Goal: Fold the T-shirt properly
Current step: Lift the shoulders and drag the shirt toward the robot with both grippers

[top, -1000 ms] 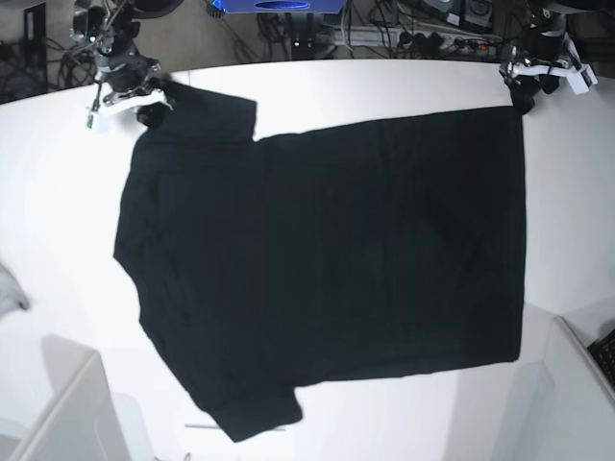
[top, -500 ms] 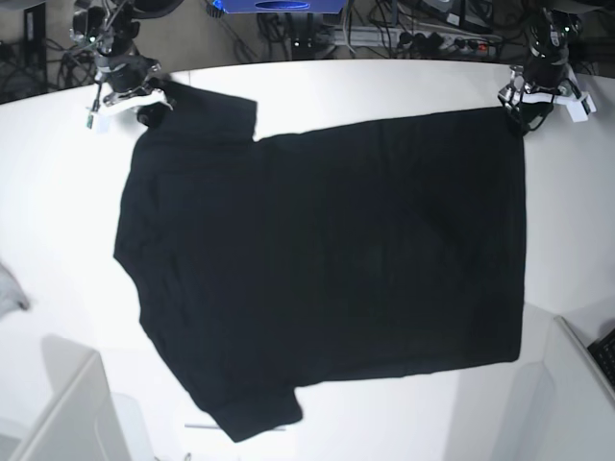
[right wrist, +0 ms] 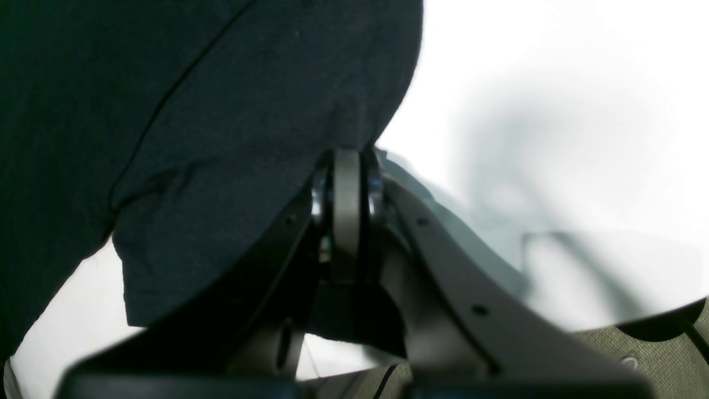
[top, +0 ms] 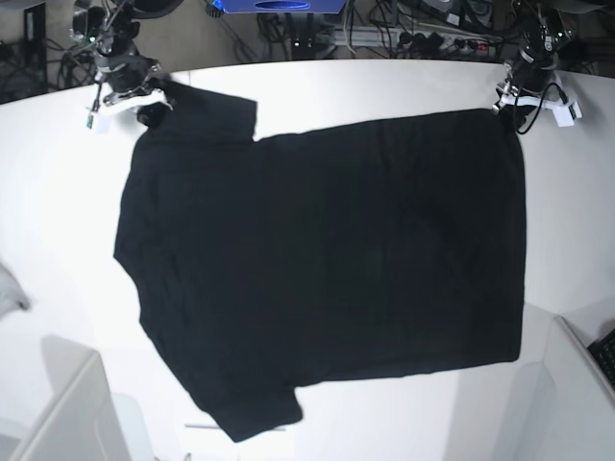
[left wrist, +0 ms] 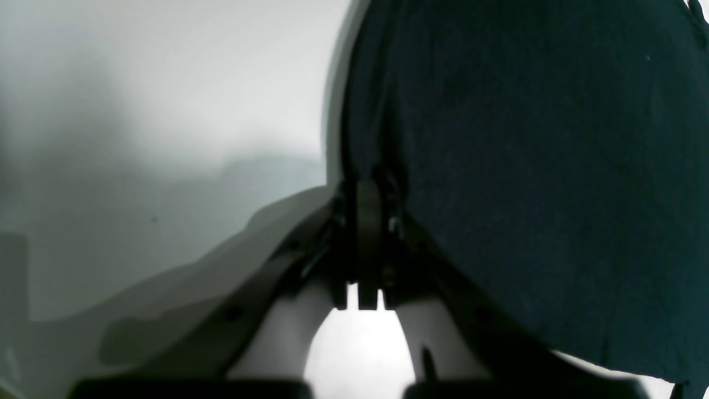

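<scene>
T-shirt spread flat on white table; grey cloth scrap at edge. Left gripper clenched on hem corner, right gripper clenched on sleeve.

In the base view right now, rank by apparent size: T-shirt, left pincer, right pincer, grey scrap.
1. T-shirt, by far the largest.
2. Left pincer and right pincer: look alike.
3. Grey scrap: cut off at the edge, so unsure.

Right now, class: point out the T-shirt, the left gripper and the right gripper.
T-shirt (top: 327, 259), base view, middle of the plain black cloth.
left gripper (top: 514, 108), base view, between its fingertips.
right gripper (top: 146, 108), base view, between its fingertips.
</scene>
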Robot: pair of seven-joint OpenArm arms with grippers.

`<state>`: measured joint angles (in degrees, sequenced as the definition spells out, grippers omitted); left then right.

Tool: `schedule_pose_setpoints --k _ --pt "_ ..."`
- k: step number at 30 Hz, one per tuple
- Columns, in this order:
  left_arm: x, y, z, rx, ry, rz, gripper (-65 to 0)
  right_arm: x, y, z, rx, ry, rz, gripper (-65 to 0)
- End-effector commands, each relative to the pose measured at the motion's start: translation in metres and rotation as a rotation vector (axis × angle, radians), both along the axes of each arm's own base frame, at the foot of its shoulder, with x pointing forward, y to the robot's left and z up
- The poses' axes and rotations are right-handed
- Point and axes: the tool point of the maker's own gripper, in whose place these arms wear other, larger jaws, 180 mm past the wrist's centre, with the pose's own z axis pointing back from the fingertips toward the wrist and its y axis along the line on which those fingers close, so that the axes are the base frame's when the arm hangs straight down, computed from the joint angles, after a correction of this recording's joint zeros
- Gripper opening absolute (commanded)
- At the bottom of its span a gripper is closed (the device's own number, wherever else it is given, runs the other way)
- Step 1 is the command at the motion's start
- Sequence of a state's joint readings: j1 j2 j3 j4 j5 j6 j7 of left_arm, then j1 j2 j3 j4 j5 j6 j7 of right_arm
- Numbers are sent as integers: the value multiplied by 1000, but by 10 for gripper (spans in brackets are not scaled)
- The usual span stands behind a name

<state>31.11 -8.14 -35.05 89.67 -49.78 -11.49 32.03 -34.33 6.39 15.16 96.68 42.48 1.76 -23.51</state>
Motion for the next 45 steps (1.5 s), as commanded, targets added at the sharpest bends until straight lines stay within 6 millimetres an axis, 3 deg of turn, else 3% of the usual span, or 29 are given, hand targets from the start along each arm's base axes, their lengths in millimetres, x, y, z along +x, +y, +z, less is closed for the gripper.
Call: schedule_pose_setpoints --k 1,7,11,21,28,33,39,45 --pt "-7 4 -2 15 41 -11 -650 -22 1 -15 1 108 11 -650" --pt "-5 18 7 63 44 -38 -650 -21 3 -10 0 97 19 -650" --pt "-13 40 23 122 41 -17 -650 -30 4 -10 0 112 21 -650" --pt "-22 58 37 177 50 -14 -650 -40 20 24 7 57 44 -650" --pt "-16 45 59 211 12 -71 -650 -13 31 60 3 -40 94 -650" --pt "-17 42 64 216 9 -81 -650 12 37 68 20 -65 129 -650" --pt "-5 34 77 225 -37 -99 -650 50 45 83 40 -119 170 -650" --pt "9 28 76 189 -56 -86 -650 84 53 101 56 -157 220 -650"
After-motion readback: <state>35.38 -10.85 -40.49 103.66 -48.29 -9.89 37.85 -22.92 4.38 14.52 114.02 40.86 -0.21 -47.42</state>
